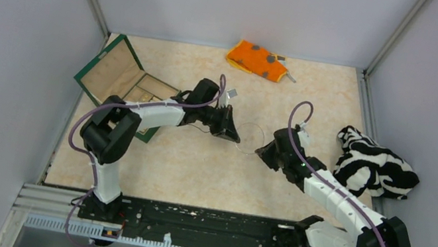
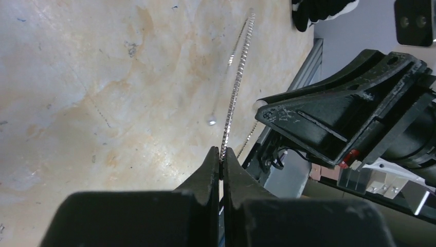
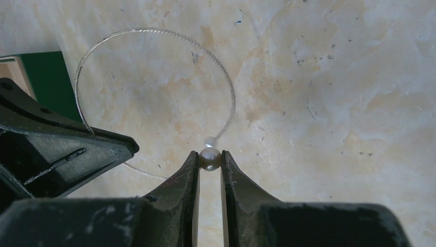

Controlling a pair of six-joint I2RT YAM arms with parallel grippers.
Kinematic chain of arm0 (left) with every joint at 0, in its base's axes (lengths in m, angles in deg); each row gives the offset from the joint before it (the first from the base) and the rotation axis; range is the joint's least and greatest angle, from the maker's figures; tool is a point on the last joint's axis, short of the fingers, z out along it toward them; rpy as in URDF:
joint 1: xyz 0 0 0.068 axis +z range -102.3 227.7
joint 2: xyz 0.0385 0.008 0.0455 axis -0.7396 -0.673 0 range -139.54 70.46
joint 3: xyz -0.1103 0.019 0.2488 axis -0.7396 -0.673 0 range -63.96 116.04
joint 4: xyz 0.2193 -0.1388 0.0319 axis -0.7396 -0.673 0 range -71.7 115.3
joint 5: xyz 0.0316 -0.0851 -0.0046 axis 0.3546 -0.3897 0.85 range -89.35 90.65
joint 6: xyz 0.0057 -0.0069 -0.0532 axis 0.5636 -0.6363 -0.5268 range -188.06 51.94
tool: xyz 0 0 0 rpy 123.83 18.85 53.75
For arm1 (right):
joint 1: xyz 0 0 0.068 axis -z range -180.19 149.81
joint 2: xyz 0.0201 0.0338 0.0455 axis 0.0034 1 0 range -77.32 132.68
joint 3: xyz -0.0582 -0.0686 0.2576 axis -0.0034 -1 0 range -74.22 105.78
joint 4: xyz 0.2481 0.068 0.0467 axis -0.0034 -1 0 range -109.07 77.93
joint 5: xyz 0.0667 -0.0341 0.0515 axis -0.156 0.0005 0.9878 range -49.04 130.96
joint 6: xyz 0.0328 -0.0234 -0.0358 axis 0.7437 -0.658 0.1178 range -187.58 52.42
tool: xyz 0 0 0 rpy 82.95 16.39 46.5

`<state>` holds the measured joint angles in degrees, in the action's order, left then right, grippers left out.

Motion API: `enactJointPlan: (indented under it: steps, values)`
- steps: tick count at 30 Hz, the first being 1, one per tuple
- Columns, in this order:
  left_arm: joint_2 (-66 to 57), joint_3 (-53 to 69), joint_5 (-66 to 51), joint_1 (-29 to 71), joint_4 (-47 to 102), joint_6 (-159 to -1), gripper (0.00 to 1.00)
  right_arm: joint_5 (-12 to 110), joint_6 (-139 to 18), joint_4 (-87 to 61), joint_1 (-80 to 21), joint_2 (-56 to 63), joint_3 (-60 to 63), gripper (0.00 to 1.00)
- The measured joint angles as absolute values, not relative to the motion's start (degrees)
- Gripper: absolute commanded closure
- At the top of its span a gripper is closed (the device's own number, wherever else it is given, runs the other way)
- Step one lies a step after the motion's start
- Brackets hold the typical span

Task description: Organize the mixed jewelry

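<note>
A thin silvery bangle hoop (image 1: 249, 136) lies between my two grippers at the middle of the table. My left gripper (image 1: 235, 137) is shut on the hoop's wire (image 2: 237, 77), which runs out of the closed fingertips (image 2: 222, 154). My right gripper (image 1: 261, 149) faces it from the other side and is shut on a small pearl bead (image 3: 210, 158), right by the hoop's (image 3: 154, 33) ball-tipped end. In the right wrist view, the left gripper's dark fingers (image 3: 67, 149) cover part of the hoop.
An open green jewelry box (image 1: 120, 77) sits at the left, under the left arm. An orange grey-spotted cloth (image 1: 256, 59) lies at the back. A black-and-white striped cloth (image 1: 374, 164) is bunched at the right edge. White walls close in the table.
</note>
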<state>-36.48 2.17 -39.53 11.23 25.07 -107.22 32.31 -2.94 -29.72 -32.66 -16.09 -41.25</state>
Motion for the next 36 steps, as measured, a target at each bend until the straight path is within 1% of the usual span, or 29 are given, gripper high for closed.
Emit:
enactJointPlan:
  steps: [1, 2, 3, 4, 6, 7, 8, 10, 16, 20, 22, 28, 32, 36]
  values:
    - [-36.5, 2.2, -39.3, 11.2, 24.8, -107.0, 1.00, 32.4, -3.0, -29.6, -32.7, -16.0, -41.2, 0.98]
    - [-36.5, 2.4, -38.9, 11.1, 24.2, -106.8, 1.00, 32.5, -3.1, -29.4, -32.7, -16.0, -41.2, 0.87]
    - [-36.5, 2.8, -38.1, 11.1, 22.9, -106.1, 1.00, 32.9, -3.3, -29.2, -32.7, -16.0, -41.2, 0.67]
    - [-36.3, 3.2, -37.3, 11.1, 21.8, -105.5, 1.00, 33.1, -3.6, -28.9, -32.7, -16.0, -41.2, 0.51]
    - [-35.6, 4.7, -34.7, 11.2, 18.0, -103.3, 1.00, 34.2, -4.0, -27.5, -32.7, -16.2, -41.2, 0.26]
    - [-34.7, 5.8, -33.2, 11.3, 15.7, -101.8, 1.00, 34.9, -4.6, -26.6, -32.7, -16.5, -41.3, 0.16]
    - [-33.8, 6.6, -32.1, 11.8, 13.9, -100.7, 1.00, 35.5, -5.3, -25.7, -32.7, -17.2, -41.4, 0.10]
    - [-31.1, 8.6, -29.8, 13.4, 9.6, -97.8, 1.00, 36.6, -6.8, -24.2, -32.6, -20.1, -41.6, 0.03]
    - [-18.4, 12.2, -22.5, 24.4, -1.1, -87.2, 1.00, 36.3, -12.0, -25.4, -32.7, -28.0, -38.2, 0.02]
    - [-10.8, 14.0, -16.7, 31.3, -6.1, -79.5, 1.00, 34.8, -14.2, -25.6, -32.7, -29.0, -35.6, 0.02]
    - [-8.0, 14.0, -15.7, 34.9, -7.3, -76.5, 1.00, 34.6, -15.0, -25.8, -32.6, -28.3, -35.5, 0.03]
    - [-5.2, 10.7, -13.1, 46.0, -3.2, -69.0, 1.00, 36.0, -16.2, -26.4, -32.6, -22.0, -35.5, 0.03]
    - [-5.2, 6.6, -12.6, 50.4, 0.0, -65.1, 1.00, 37.6, -17.1, -26.5, -32.5, -19.2, -35.4, 0.03]
    - [-5.2, 5.2, -11.8, 55.2, 3.5, -62.6, 1.00, 38.6, -18.0, -26.9, -32.1, -17.8, -34.6, 0.04]
